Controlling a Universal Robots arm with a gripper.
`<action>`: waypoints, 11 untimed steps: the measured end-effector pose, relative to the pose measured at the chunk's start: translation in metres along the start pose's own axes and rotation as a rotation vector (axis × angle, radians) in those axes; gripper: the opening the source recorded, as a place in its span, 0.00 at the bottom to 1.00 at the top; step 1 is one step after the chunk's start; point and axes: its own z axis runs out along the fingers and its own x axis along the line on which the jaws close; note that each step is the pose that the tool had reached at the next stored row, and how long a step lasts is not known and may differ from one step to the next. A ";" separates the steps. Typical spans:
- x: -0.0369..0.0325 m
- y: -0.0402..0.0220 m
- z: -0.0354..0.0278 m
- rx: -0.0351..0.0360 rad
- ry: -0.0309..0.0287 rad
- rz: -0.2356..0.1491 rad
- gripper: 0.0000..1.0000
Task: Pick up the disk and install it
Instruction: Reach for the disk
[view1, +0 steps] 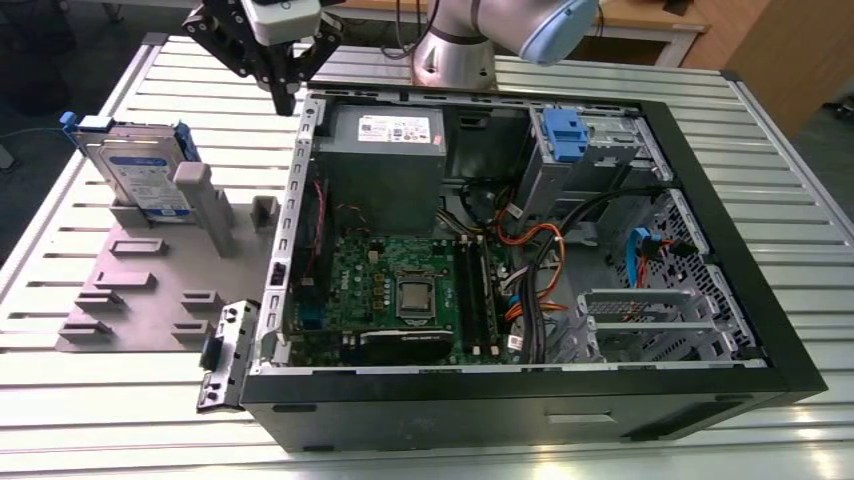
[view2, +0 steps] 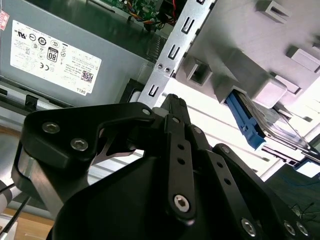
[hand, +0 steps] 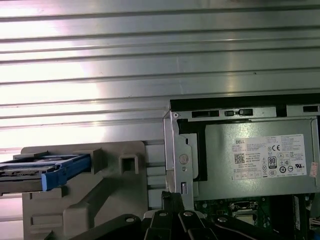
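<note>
A: Where is the disk to be found?

B: The disk is seen standing on edge in a grey holder. The holder is set on the slatted metal table, to the exterior view's left of the open computer case. The disk is kept outside the case, apart from its wall. In the first wrist view the disk is shown side-on, with its blue rail lodged against the holder.

A: And how is the claw held?

B: The gripper is poised over the case's corner by the power supply, just above the metal side wall. Its fingers are pressed together and nothing is pinched between them — the same is shown in the second wrist view, where the gripper is pointed at the edge of that wall.

A: Is the disk touched at all?

B: It is not. Disk and gripper are parted by a stretch of bare table.

A: What is seen inside the case?

B: A metal cage with a blue latch is seen beside the power supply, towards the exterior view's right — and a green motherboard is laid flat on the case floor.
</note>
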 end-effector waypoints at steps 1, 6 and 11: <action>0.0000 0.0000 0.0000 0.0000 0.0000 0.000 0.11; 0.0012 -0.0001 0.0003 0.0000 -0.0001 0.000 0.11; 0.0082 -0.0002 0.0009 0.0000 0.0000 0.000 0.11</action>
